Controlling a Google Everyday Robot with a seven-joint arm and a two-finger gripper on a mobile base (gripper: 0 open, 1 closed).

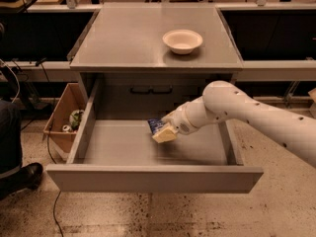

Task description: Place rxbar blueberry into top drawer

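The top drawer (pixel 153 177) is pulled wide open below the grey cabinet top. My gripper (pixel 162 130) reaches in from the right, low over the middle of the drawer's floor. It is shut on the rxbar blueberry (pixel 156 126), whose dark blue wrapper sticks out to the left above the pale fingertips (pixel 165 134). The bar is held just above the drawer floor. The white arm (pixel 256 117) crosses over the drawer's right wall.
A white round bowl (pixel 182 40) stands on the cabinet top (pixel 128 38). A grey panel with dark handles (pixel 150 90) is behind the drawer. A cardboard box (pixel 61 117) with items stands on the floor at left. A person's leg and shoe (pixel 15 157) is at far left.
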